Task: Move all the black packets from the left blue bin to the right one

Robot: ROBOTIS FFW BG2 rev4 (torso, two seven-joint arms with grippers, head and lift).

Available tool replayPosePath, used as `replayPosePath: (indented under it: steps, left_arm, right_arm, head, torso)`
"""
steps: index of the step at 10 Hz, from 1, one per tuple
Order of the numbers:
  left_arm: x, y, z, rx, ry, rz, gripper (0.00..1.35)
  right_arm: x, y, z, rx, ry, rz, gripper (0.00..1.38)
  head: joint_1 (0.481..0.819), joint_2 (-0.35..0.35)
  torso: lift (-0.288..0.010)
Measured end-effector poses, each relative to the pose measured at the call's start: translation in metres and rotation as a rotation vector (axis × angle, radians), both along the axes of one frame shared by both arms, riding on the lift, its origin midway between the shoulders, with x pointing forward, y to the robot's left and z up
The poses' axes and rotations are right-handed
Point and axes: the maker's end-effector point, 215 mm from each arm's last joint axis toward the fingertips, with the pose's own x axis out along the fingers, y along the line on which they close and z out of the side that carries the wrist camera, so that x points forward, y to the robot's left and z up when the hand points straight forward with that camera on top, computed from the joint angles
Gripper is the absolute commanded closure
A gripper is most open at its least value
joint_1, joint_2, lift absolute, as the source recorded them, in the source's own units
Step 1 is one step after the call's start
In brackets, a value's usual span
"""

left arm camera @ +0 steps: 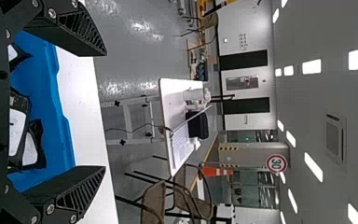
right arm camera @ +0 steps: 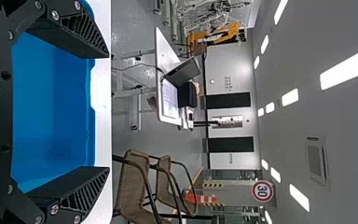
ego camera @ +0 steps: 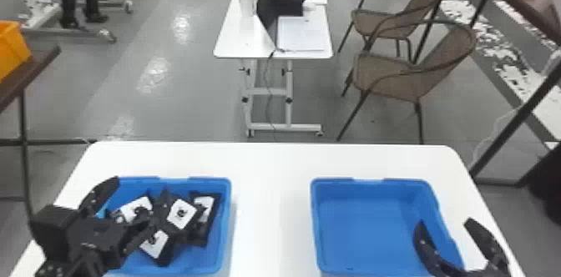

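Note:
In the head view, my left gripper (ego camera: 131,199) is over the left part of the left blue bin (ego camera: 225,230), its fingers spread and nothing between them. Several black packets (ego camera: 205,230) with white labels lie heaped in that bin, some partly hidden by the left arm. The right blue bin (ego camera: 355,230) shows a bare floor. At its right side, my right gripper (ego camera: 444,222) is also open and holds nothing. In the left wrist view, packets (left arm camera: 17,126) lie behind the left gripper (left arm camera: 104,111). The right gripper (right arm camera: 107,112) appears in the right wrist view before the right bin (right arm camera: 51,112).
Both bins stand on a white table (ego camera: 271,197), with a strip of tabletop between them. Beyond its far edge are a smaller white table (ego camera: 233,42) and brown chairs (ego camera: 392,76). An orange bin (ego camera: 12,49) stands on a dark table at the left.

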Motion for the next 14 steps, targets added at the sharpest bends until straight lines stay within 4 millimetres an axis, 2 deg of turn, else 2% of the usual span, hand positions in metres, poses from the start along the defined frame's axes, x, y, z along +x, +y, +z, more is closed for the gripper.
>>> replayPosePath:
  steps: [9, 12, 14]
  left_arm:
    - [-0.002, 0.001, -0.006, 0.001, 0.02, -0.004, 0.16]
    - [-0.014, 0.023, -0.035, 0.016, 0.095, 0.024, 0.16]
    - [-0.018, 0.031, -0.062, 0.011, 0.161, 0.012, 0.16]
  right_arm:
    - [-0.001, 0.0, -0.001, 0.002, 0.003, 0.0, 0.17]
    - [-0.001, 0.0, -0.002, 0.004, 0.005, 0.0, 0.17]
    - [-0.001, 0.002, -0.002, 0.006, 0.006, 0.001, 0.17]
  head:
    - [0.695, -0.008]
    - [0.695, 0.02]
    - [0.695, 0.037]
  torso:
    - [0.0]
    - [0.0]
    - [0.0]
